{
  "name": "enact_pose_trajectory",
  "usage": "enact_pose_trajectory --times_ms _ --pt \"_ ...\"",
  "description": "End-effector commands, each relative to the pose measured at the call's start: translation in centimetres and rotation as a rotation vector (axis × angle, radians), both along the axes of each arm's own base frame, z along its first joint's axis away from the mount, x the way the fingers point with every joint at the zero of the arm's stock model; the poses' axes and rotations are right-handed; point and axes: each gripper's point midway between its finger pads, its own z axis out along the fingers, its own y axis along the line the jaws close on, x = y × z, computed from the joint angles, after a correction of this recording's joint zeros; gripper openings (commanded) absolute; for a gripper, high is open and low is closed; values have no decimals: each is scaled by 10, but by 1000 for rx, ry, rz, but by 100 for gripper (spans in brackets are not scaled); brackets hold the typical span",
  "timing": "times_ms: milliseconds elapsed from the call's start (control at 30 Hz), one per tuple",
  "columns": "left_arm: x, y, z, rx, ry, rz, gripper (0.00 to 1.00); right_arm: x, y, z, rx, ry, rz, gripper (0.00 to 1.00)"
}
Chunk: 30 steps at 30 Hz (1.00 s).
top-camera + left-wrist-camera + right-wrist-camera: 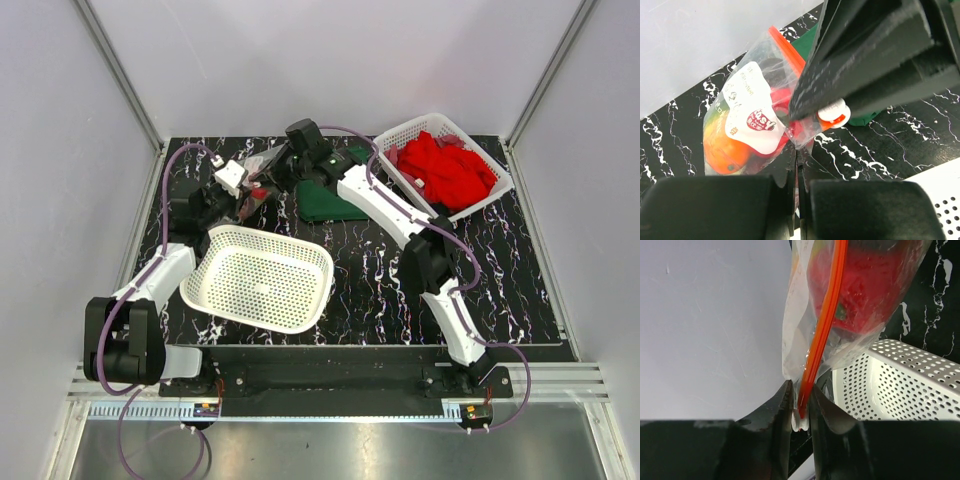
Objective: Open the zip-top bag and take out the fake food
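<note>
The zip-top bag (752,107), fake food (722,150) inside, is at the surface's (370,270) far left. My left pincer (797,165) is clamped on its edge and my right pincer (801,405) on the white slider (799,425). I'd draw that steadily along the orange strip (825,315) while the left holds firm.

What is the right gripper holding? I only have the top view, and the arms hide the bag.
Observer: The right gripper pinches the end of the red-orange zip strip of the zip-top bag.
Operator: And the left one?
Observer: The left gripper is shut on a fold of the bag's clear plastic.
Operator: Is any food out?
Observer: None that I can see. A red piece and an orange-green piece sit inside the bag.
</note>
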Motion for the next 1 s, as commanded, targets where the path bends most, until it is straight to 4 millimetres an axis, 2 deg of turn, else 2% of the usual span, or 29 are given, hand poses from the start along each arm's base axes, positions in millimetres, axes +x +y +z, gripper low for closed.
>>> enact_pose_trajectory --times_ms 0,200,267,300,400,600,833,900,967 --pt "0 -3 18 12 -73 -24 0 3 -13 43 25 -84 -28 28" --pt "0 -4 17 11 -68 -31 0 2 -11 48 38 -86 -18 16" --pt "0 -4 17 11 -68 -31 0 2 -10 50 47 -85 -14 17" --pt "0 -4 17 11 -70 -31 0 1 -10 51 48 -86 -14 24" --pt "0 -5 18 10 -71 -33 0 0 -12 53 50 -84 -14 28" --pt "1 -5 17 8 -66 -37 0 -7 -11 53 51 -75 -8 28" --pt "0 -6 15 8 -61 -42 0 -11 -9 55 69 -62 -2 19" --pt "1 -6 15 8 -58 -40 0 -13 -9 57 73 -68 1 19" --pt "1 -6 15 9 -61 -42 0 -13 -9 58 75 -64 0 24"
